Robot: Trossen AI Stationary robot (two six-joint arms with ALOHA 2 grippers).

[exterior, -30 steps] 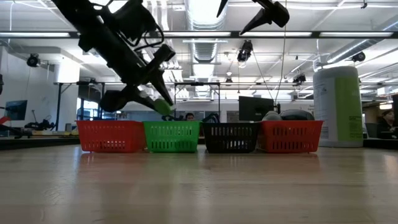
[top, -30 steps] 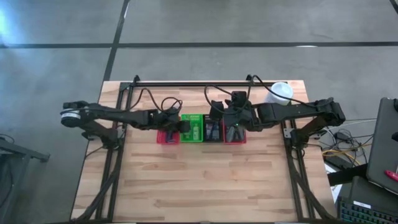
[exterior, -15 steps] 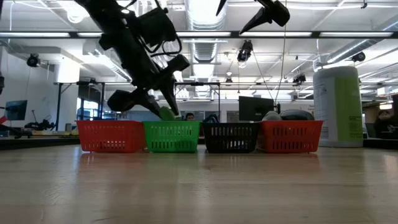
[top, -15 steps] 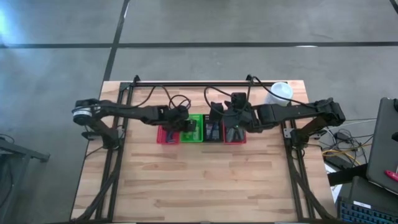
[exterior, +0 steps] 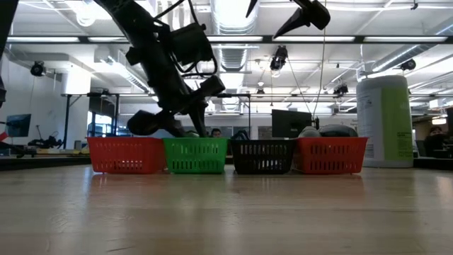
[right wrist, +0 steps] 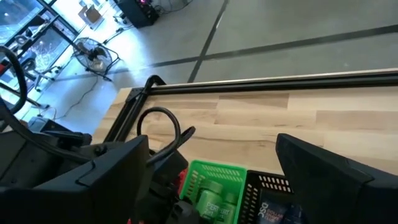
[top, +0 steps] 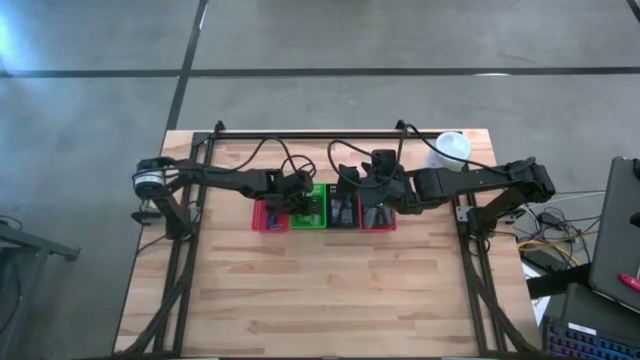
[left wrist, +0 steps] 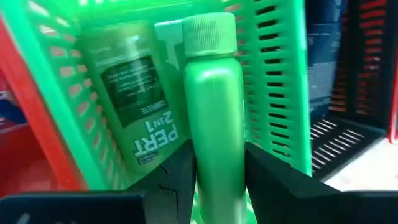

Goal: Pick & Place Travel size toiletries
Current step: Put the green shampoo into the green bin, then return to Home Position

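My left gripper (left wrist: 214, 177) clamps a green bottle (left wrist: 214, 106) inside the green basket (left wrist: 280, 81), seen only at the wrist; my right gripper (top: 375, 210) gapes wide high up by the back edge of the black basket.

green capped tube (left wrist: 214, 118), over green packet (left wrist: 134, 106)

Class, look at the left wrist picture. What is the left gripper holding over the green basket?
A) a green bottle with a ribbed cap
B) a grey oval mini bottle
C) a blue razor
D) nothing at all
A: the left gripper is clamped on a green bottle with a ribbed cap, poised over the green basket, where a green Pert packet already lies.
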